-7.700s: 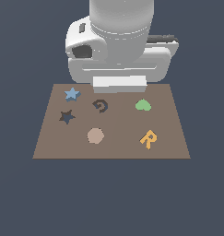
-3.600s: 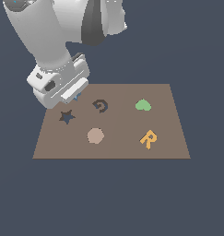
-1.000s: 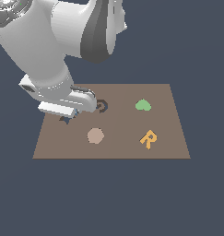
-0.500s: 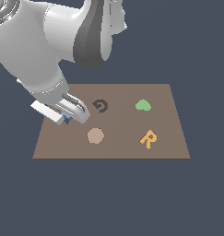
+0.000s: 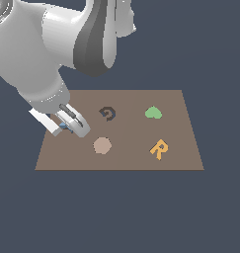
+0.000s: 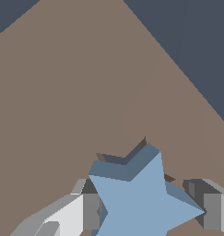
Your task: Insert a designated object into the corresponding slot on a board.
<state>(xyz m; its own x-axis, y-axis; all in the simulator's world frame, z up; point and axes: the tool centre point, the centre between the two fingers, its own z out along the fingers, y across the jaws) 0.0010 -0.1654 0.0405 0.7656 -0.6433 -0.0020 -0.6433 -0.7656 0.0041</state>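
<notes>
Lowered since half a second ago, gripper sits over the board's side at the exterior view's left, fingers clamped on flat light-blue star. Wrist view shows star points entering dark slot; exterior view hides the slot and most of the star behind the smooth grey arm.

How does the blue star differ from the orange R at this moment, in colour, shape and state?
The blue star is light blue and five-pointed; the orange R is an orange letter shape. The star sits between the fingers of the gripper, low over the board at the exterior view's left, while the R sits in its slot in the board, toward the right. Both are small pieces of similar size.
</notes>
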